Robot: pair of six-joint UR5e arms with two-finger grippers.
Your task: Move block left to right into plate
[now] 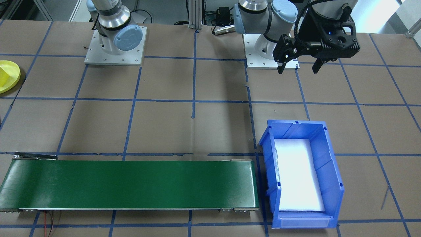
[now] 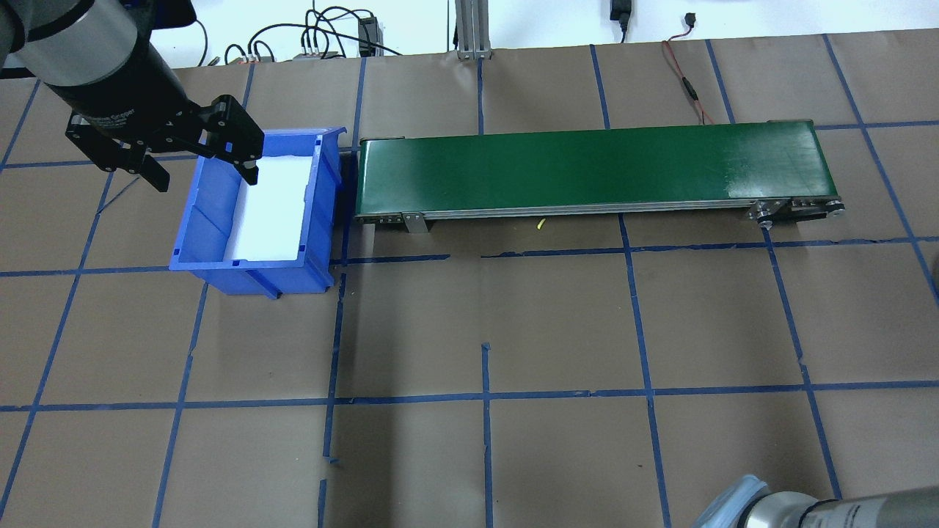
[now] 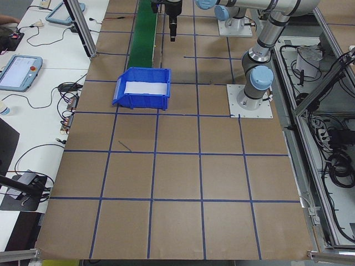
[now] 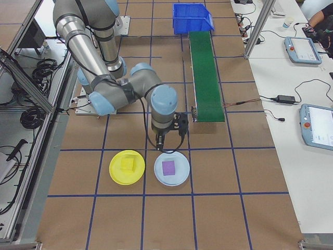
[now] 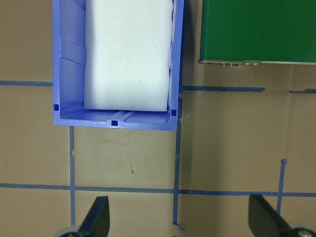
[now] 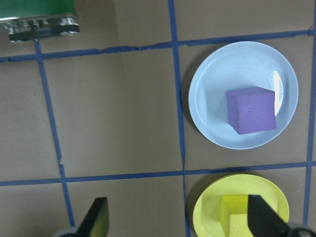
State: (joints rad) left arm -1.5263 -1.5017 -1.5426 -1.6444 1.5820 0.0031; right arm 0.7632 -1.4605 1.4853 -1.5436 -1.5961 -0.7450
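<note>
The yellow plate [image 6: 240, 205], partly cut off in the right wrist view, is carrying a yellow block [image 6: 238, 213]. Both the left gripper [image 2: 198, 165] and the right gripper [image 6: 177, 224] are hanging wide open, gripping nothing.

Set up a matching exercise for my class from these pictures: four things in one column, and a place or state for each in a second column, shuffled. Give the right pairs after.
Things
1. purple block
2. yellow block
3. blue bin
4. left gripper

Places or states
A. on the yellow plate
B. holds only a white foam pad, at one end of the green conveyor belt
C. open and empty, above the table beside the bin
D. on the pale blue plate

Pairs: 1-D, 2-A, 3-B, 4-C
</note>
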